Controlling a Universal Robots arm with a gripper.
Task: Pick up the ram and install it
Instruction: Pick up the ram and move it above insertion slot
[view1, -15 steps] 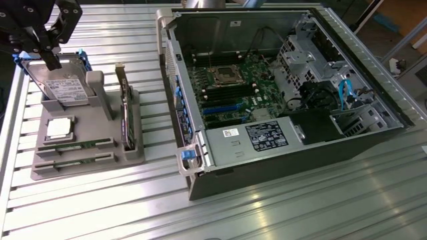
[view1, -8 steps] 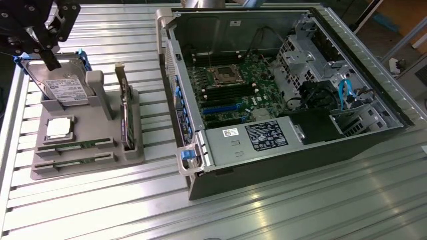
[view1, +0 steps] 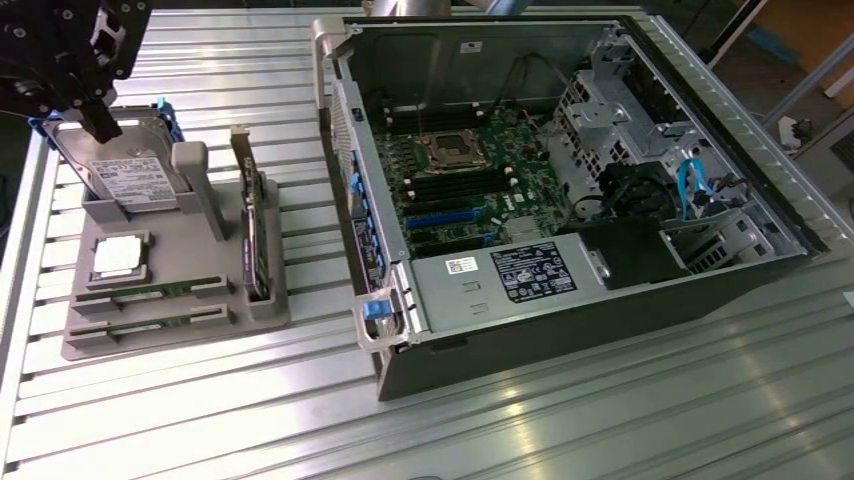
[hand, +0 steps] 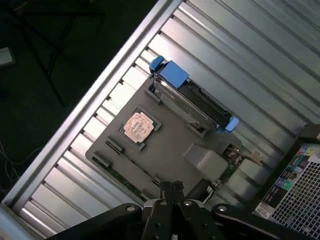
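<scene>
The gripper (view1: 102, 128) (hand: 171, 186) has its two fingers pressed together and holds nothing. In the exterior view it hangs at the eleven o'clock corner of the scene, its tips in front of the top of the hard drive (view1: 127, 172); whether they touch it I cannot tell. The hard drive stands tilted in blue rails at the twelve o'clock end of a grey tray (view1: 180, 325). At six o'clock from the gripper a square silver chip (view1: 118, 255) lies flat on the tray. Further toward six o'clock is the ram (view1: 154, 292), a narrow green stick seated on edge in a slot, with a second stick (view1: 147, 320) just beside it, well apart from the gripper. At four o'clock from the gripper a dark card (view1: 251, 240) stands upright in the tray. At three o'clock the open computer case (view1: 561, 180) lies on the slatted metal table (view1: 601, 420)
</scene>
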